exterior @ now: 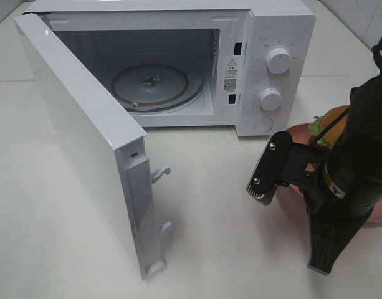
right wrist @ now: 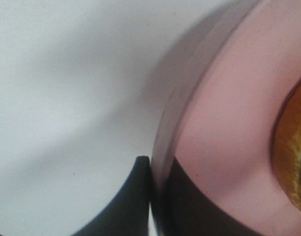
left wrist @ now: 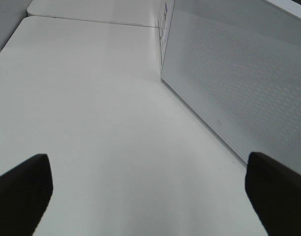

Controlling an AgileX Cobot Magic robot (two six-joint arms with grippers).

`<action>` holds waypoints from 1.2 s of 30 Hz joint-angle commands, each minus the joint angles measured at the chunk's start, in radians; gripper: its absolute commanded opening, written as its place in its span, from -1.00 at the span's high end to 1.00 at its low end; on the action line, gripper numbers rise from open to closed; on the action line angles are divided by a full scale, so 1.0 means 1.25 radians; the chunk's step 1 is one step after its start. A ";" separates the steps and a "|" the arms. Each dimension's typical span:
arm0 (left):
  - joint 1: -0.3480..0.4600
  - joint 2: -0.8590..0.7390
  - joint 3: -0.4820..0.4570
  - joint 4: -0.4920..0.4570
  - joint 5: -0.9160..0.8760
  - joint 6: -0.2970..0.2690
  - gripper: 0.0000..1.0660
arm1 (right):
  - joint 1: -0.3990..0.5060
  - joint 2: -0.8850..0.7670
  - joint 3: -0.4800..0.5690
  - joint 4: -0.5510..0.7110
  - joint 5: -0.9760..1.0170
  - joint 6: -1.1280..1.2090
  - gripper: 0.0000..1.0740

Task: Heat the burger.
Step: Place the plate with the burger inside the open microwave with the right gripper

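nearest, the right gripper (right wrist: 156, 196) is seen clamped on the rim of the pink plate (right wrist: 224, 123), with one finger outside it and one inside. the burger (exterior: 333, 119) is carried on that plate, near the front right corner of the microwave (exterior: 278, 25). the left gripper (left wrist: 150, 191) is held wide open over the white table (left wrist: 101, 98) beside the swung-open door (left wrist: 238, 73), and farther back the glass turntable (exterior: 150, 84) is exposed in the cavity.

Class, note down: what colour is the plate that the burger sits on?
Pink. The plate shows best in the right wrist view.
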 commanded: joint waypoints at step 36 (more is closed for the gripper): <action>0.001 -0.001 0.000 -0.006 0.003 -0.002 -0.88 | 0.065 -0.006 -0.001 -0.081 -0.170 -0.294 1.00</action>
